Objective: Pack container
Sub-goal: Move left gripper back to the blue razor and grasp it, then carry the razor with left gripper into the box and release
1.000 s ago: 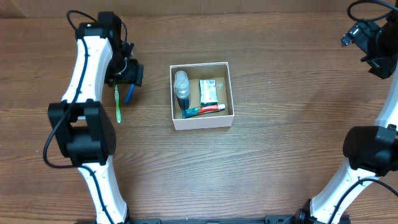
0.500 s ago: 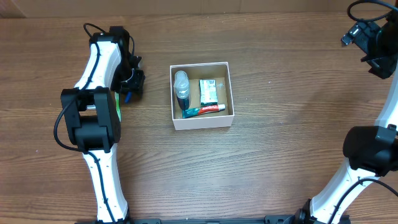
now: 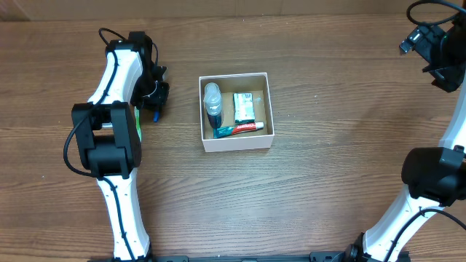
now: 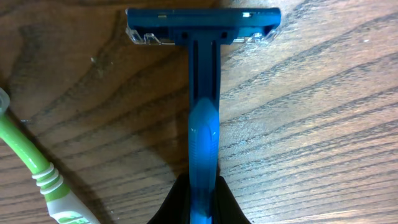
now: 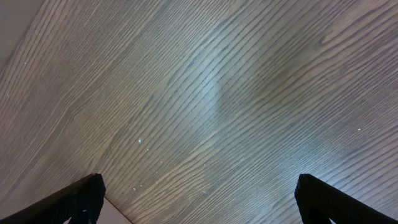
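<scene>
While the left gripper [image 4: 202,202], left of the container [image 3: 236,143], clamps the blue razor [image 4: 203,87] beside a green toothbrush [image 4: 30,158], the right gripper [image 5: 199,199], far right of it, gapes wide.

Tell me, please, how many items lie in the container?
3 in the container: a bottle at left, a green-and-white packet at centre, a toothpaste tube along the near wall; none seems hidden.

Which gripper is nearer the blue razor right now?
Left. The left gripper grips the razor by its handle, left of the container; the right gripper hangs open over the table, far to the right.
</scene>
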{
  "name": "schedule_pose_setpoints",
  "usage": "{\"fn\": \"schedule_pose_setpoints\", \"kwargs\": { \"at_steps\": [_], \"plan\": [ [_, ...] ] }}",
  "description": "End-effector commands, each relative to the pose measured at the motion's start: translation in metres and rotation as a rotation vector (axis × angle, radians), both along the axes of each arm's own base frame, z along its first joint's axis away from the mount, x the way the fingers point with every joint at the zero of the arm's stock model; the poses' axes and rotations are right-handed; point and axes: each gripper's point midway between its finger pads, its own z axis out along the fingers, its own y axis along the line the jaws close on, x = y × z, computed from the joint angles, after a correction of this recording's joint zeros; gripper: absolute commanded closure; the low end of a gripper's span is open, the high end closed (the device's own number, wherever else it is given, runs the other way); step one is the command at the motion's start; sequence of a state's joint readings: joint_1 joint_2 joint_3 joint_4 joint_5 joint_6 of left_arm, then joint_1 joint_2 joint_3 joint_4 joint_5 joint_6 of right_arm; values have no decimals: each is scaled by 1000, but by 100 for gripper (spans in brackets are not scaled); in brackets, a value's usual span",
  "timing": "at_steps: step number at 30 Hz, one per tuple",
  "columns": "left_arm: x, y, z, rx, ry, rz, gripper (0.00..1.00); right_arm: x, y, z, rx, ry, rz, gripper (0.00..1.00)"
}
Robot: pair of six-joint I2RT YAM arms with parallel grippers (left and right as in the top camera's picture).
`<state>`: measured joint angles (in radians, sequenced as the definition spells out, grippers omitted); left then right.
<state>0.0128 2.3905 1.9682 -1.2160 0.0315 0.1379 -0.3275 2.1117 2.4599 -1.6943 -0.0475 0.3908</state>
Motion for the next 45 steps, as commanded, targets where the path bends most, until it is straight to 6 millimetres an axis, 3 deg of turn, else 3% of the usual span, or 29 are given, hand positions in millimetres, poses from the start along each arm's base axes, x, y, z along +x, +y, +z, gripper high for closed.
{"fn": "schedule_pose_setpoints", "kwargs": {
  "at_steps": [1,4,7,11,14,16,17,20,22,26,30,34,38,43,45],
  "plan": [
    [-6,-5,-2,-11,25,-10,96,-2,0,16,-17,-41,3,0],
    [-3,-5,13,-11,11,-10,96,-2,0,16,-17,-41,3,0],
    [8,-5,52,-14,-53,4,96,-2,0,16,-17,-41,3,0],
    [32,-12,139,-49,-258,29,96,-2,0,16,-17,-41,3,0],
    [37,-22,204,-106,-419,24,96,-2,0,16,-17,-41,3,0],
    [30,-42,258,-176,-547,-23,96,-2,0,16,-17,-41,3,0],
    [24,-53,274,-204,-581,-63,96,-2,0,16,-17,-41,3,0],
    [-4,-100,313,-300,-652,-275,96,-2,0,16,-17,-41,3,0],
    [-31,-139,325,-356,-663,-483,96,-2,0,16,-17,-41,3,0],
    [-75,-198,315,-370,-604,-842,96,-2,0,16,-17,-41,3,0],
    [-98,-229,281,-312,-524,-1085,94,-2,0,16,-17,-41,3,0],
    [-102,-234,233,-228,-416,-1214,96,-2,0,16,-17,-41,3,0],
    [-96,-228,167,-167,-291,-1259,96,-2,0,16,-17,-41,3,0],
    [-90,-222,112,-128,-192,-1266,96,-2,0,16,-17,-41,3,0],
    [-88,-223,101,-132,-173,-1277,96,-2,0,16,-17,-41,3,0]
  ]
}}
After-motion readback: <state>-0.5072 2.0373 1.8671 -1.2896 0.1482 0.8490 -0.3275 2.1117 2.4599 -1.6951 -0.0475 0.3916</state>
